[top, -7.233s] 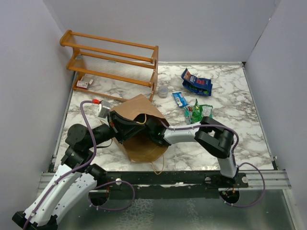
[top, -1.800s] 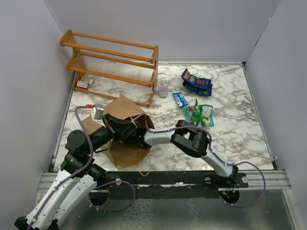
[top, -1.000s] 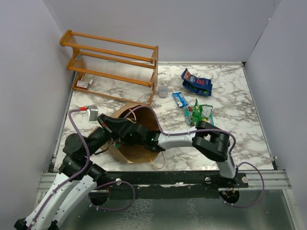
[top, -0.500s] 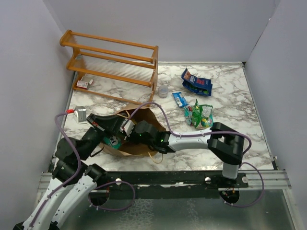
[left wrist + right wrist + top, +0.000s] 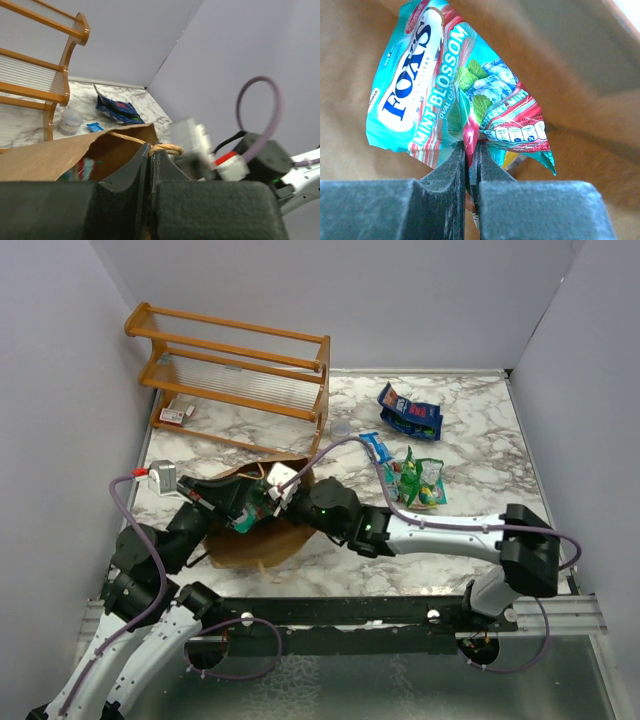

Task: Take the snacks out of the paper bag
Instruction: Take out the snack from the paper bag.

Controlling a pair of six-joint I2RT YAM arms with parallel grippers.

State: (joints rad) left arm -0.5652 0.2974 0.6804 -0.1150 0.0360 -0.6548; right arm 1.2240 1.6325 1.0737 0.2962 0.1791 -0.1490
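Half a second on, the right arm has swung its elbow out toward the table's right edge and drawn its wrist back to the right, and the paper bag (image 5: 270, 545) has shifted a little to the left. It is near the front left, its mouth held open. The right gripper (image 5: 471, 150) is clamped tight, its fingers nearly meeting on the lower edge of a teal packet (image 5: 460, 95) printed "FOX'S MINT BLOSSOM". The wrist view shows brown paper behind and around that packet, so it hangs at or just inside the mouth; I cannot tell whether it has cleared the rim. The left gripper (image 5: 150, 150) is also closed, with only a thin slit between its fingers, pinching the twisted handle at the bag's upper rim. Past that rim, the left wrist view shows a sliver of green and red print down inside the bag, too little to identify. Other snacks lie out on the table, well apart from the bag: blue packets (image 5: 410, 412) at the back, a small blue packet (image 5: 374, 448) nearer the middle, and green packets (image 5: 418, 480) just beside it. An orange wooden rack (image 5: 230, 370) stands at the back left, with a clear cup (image 5: 341, 430) near its right end.
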